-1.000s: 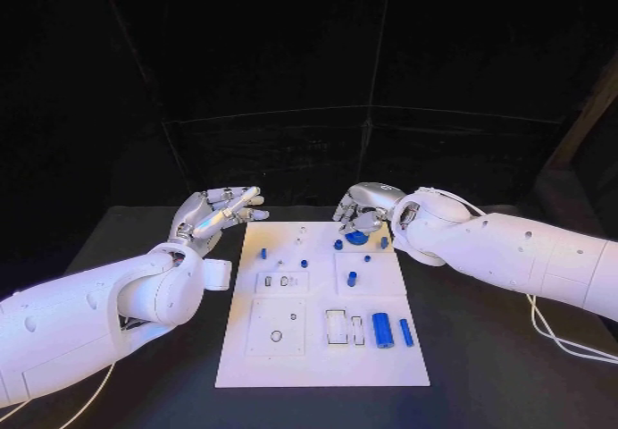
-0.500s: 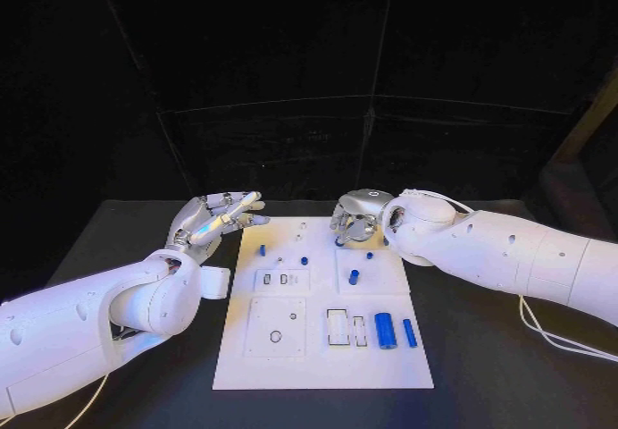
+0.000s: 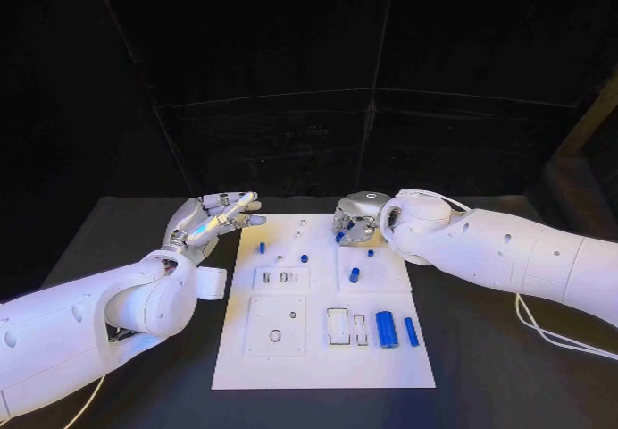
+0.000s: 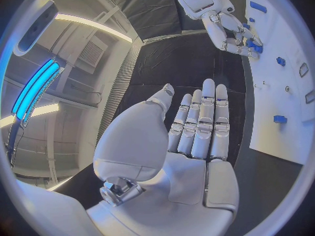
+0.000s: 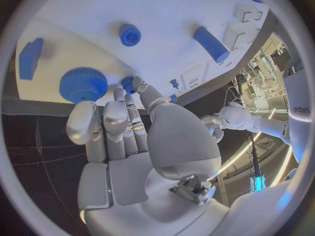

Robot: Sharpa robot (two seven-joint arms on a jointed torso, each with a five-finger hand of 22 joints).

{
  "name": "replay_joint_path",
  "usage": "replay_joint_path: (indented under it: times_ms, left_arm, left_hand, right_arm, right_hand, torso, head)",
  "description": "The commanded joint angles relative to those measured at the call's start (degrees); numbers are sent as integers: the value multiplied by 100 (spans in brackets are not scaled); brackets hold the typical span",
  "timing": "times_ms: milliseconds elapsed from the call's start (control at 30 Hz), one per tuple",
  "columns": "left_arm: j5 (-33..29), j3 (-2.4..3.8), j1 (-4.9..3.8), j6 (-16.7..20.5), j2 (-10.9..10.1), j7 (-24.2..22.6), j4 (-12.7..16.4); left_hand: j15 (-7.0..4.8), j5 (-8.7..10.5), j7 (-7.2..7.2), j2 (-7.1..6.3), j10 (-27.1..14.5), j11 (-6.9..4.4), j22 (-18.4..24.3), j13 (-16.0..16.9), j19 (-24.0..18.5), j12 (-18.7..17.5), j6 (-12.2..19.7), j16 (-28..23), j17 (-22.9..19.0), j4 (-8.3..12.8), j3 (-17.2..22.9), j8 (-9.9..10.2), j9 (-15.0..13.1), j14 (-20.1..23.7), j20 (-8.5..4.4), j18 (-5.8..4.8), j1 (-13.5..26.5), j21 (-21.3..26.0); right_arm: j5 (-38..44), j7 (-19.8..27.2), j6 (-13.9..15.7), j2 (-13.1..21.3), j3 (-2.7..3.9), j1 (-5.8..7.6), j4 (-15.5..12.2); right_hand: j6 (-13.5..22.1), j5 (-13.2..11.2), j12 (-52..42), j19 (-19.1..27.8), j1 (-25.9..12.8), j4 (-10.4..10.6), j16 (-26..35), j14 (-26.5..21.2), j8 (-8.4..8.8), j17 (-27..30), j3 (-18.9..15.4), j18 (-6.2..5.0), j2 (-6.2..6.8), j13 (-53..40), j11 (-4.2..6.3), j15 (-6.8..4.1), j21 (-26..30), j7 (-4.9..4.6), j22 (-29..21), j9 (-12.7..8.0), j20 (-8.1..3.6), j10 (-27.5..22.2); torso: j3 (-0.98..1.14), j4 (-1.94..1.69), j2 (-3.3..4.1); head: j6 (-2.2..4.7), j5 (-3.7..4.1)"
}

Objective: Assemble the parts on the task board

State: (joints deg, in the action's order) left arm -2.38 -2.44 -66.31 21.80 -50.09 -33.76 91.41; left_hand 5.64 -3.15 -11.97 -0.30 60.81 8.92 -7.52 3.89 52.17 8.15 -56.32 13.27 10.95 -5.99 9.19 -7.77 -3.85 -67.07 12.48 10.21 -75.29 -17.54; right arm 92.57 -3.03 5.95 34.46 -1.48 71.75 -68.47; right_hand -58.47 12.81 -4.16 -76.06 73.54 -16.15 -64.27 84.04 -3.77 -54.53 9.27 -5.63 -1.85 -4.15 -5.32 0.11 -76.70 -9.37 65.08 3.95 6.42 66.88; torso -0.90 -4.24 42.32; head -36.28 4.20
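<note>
The white task board [image 3: 277, 362] lies in the middle of the table. My right hand [image 3: 358, 216] hovers over its far edge with the fingers bent down. In the right wrist view the fingertips [image 5: 118, 97] sit beside a blue gear [image 5: 83, 85] that lies on the board [image 5: 170, 13]. A small blue part [image 5: 128, 82] shows between the thumb tip and a fingertip; I cannot tell whether it is pinched. My left hand [image 3: 212, 219] hangs off the board's far left corner, fingers straight and apart, holding nothing.
A blue block [image 5: 29, 57], a round peg [image 5: 129, 34] and a blue cylinder [image 5: 211, 44] stand near the gear. A thick blue cylinder [image 3: 385, 329] and a slim one [image 3: 411, 332] lie at the board's near right. Black table surrounds the board.
The head camera has shifted a little. My right hand has drawn in over the blue gear, which it now hides from above. The left hand holds its pose.
</note>
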Motion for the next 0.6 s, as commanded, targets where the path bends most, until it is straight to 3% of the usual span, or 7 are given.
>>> replay_joint_path:
  times_ms: [33,367,600]
  left_arm:
    - [38,6,-9,-90,-1,-19,-2]
    - [38,6,-9,-114,2,-4,-12]
    - [38,6,-10,-131,-14,17,-10]
  left_hand:
    - [18,-18,-32,-24,-20,4,7,-9,51,-25,27,-23,6,34,-9,35,6,-31,1,35,-50,-5]
    - [19,-18,-33,-25,-23,6,8,-10,52,-31,29,-25,9,37,-8,39,6,-32,2,34,-50,-4]
    - [20,-18,-33,-25,-23,7,9,-10,53,-33,30,-27,10,38,-8,40,6,-31,2,34,-51,-3]
  right_arm:
    - [63,-11,-105,-4,5,15,-2]
    - [89,-5,-99,-25,5,14,23]
    - [44,146,814,33,4,13,-132]
  right_hand:
    - [-95,0,-43,-93,18,-3,-186,215,-46,-192,92,93,-96,-10,16,2,-122,10,187,14,-10,109]
    - [-450,-287,-117,-276,208,-26,-510,203,-149,-464,514,166,-280,-47,117,-69,-406,86,618,57,-68,462]
    - [-599,-349,-139,-323,309,-26,-610,181,-177,-525,775,189,-253,-90,160,-100,-503,121,763,80,-100,615]
  torso:
    - [8,-2,16]
    - [12,-13,30]
    - [20,-7,34]
  head:
    - [0,19]
    - [-18,27]
    - [-20,7]
